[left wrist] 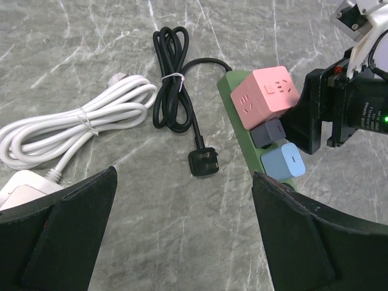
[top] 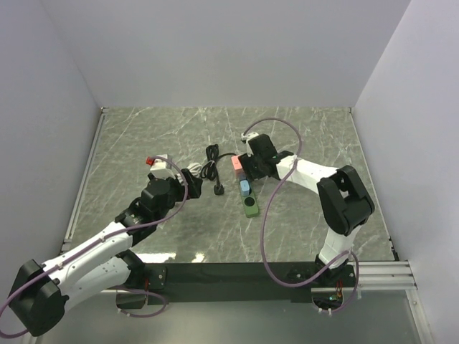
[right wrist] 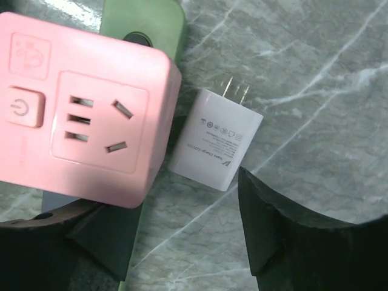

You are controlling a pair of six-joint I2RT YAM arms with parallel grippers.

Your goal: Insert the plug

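Note:
A white charger plug (right wrist: 215, 138) lies flat on the marble, prongs pointing away, right beside a pink cube adapter (right wrist: 85, 109) seated on the green power strip (right wrist: 145, 24). My right gripper (right wrist: 176, 218) is open just short of the charger and holds nothing; one finger (right wrist: 291, 242) is off to its right, the other sits under the pink cube. In the top view the right gripper (top: 252, 168) hovers by the pink cube (top: 236, 163). My left gripper (left wrist: 183, 200) is wide open above bare marble, near the strip's loose black plug (left wrist: 203, 162).
The strip (left wrist: 245, 130) also carries a dark grey plug (left wrist: 270, 132) and a blue adapter (left wrist: 288, 160). Its black cord (left wrist: 170, 79) is bundled to the strip's left. A coiled white extension cord (left wrist: 79, 121) lies at the left. White walls enclose the table (top: 308, 129).

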